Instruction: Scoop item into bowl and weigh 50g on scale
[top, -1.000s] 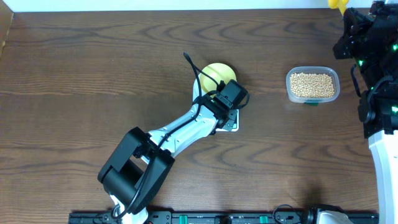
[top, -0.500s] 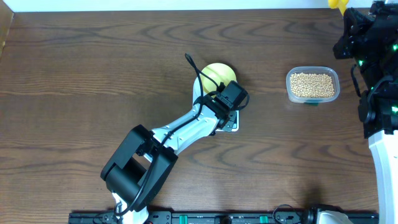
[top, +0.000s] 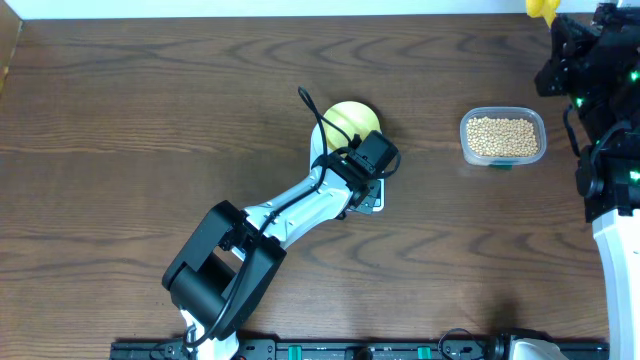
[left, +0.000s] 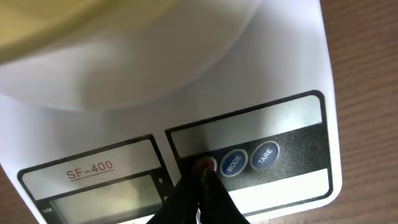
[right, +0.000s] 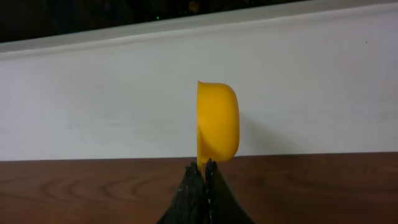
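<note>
The dark wooden table (top: 150, 120) carries a white scale (left: 261, 81) near its middle. Well to the right stands a clear tub (top: 464, 138) (filled with tan beans (top: 502, 136)), apart from the scale.

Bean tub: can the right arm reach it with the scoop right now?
Probably yes: the tub sits uncovered near the right gripper, which holds the scoop, and the left gripper is away at the scale.

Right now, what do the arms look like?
Left arm: white links, black joints, black cable looping by the wrist. Right arm: white and black, green lights. Left end effector and right end effector: slim black fingers.
</note>
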